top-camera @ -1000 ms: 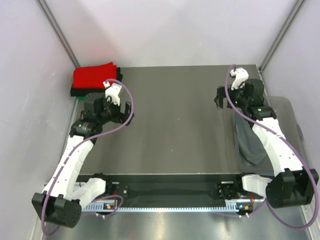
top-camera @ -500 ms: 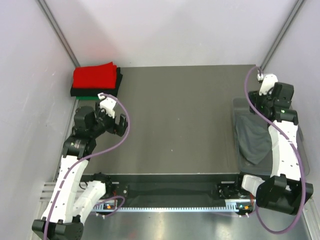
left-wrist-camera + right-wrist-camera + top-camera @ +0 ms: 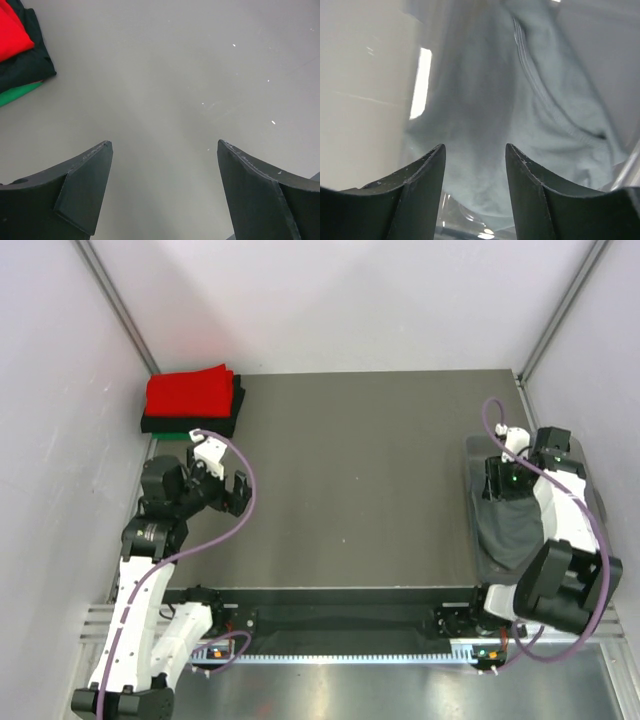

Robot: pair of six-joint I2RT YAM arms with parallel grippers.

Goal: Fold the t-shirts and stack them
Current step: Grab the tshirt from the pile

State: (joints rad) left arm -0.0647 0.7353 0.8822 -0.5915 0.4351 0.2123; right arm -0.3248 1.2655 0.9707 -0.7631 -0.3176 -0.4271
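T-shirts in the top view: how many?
4. Folded red cloth t-shirt on a folded black one on a green one, stacked at the dark table's far-left corner; crumpled grey t-shirt in the clear plastic bin at right. Bin may hide more.

Shirt stack (image 3: 190, 405) far-L; loose shirt (image 3: 505, 525) in R bin (image 3: 474, 452).

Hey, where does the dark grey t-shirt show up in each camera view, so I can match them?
Top external: the dark grey t-shirt is at the right edge, lying in the clear bin.
Left wrist: not in it.
Right wrist: the t-shirt fills the middle, beyond the right tool.
Shared landmark: the right tool, over the t-shirt in both of those views.
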